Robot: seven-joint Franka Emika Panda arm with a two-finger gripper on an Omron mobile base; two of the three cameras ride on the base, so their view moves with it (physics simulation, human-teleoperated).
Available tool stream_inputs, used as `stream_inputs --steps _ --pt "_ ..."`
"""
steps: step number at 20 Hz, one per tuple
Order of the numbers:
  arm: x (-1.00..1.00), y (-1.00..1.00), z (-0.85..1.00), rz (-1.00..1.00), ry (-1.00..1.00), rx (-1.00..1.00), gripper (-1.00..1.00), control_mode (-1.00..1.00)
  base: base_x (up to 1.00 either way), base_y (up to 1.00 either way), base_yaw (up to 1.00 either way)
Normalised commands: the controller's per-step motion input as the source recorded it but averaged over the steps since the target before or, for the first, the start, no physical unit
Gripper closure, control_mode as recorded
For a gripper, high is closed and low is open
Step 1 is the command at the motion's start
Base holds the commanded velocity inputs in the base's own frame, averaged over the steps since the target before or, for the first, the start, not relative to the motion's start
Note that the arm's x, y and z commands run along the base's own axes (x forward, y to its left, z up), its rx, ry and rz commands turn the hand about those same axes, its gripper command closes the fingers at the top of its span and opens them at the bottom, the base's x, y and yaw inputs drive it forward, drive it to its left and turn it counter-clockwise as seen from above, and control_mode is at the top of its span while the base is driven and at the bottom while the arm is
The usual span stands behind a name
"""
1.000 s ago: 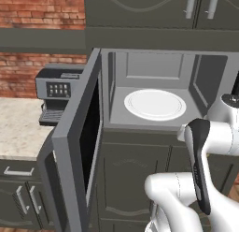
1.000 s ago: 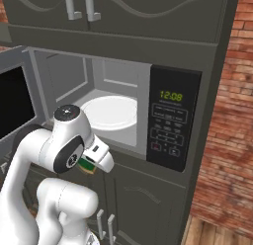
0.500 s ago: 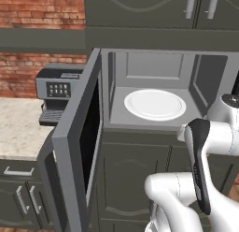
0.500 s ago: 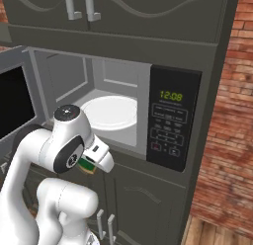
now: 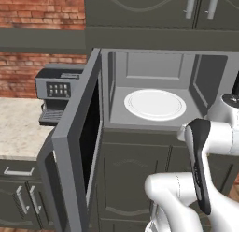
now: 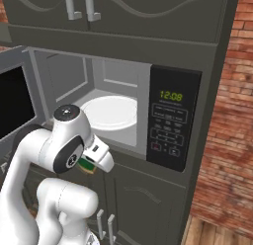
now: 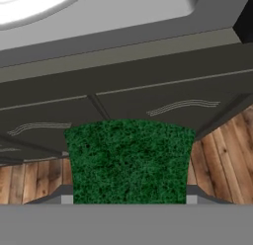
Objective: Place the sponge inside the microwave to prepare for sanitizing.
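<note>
Sponge clamped between claw fingers, apparently just below open microwave sill

sponge: green top, yellow layer, held below microwave's front sill | microwave: door swung open left; white plate inside; keypad right, 12:08

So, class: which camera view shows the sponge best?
The hand view: the sponge sits between the gripper fingers, its green top in full view. The right base view gives a small green and yellow glimpse under the arm's wrist, below the open microwave.
</note>
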Motion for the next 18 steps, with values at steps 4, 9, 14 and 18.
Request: stream_inputs --steps 4,9,14,18 --pt "-0.02 0.13 0.27 0.05 -0.34 0.01 1.00 -1.00 0.00 0.00 0.00" --pt "0.03 0.16 0.55 0.00 -0.46 0.00 1.00 -1.00 0.00 0.00 0.00" --pt "0.10 0.28 0.51 0.00 -0.33 -0.10 1.00 -1.00 0.00 0.00 0.00" --pt "0.26 0.34 0.24 0.00 -0.22 -0.14 1.00 -1.00 0.00 0.00 0.00"
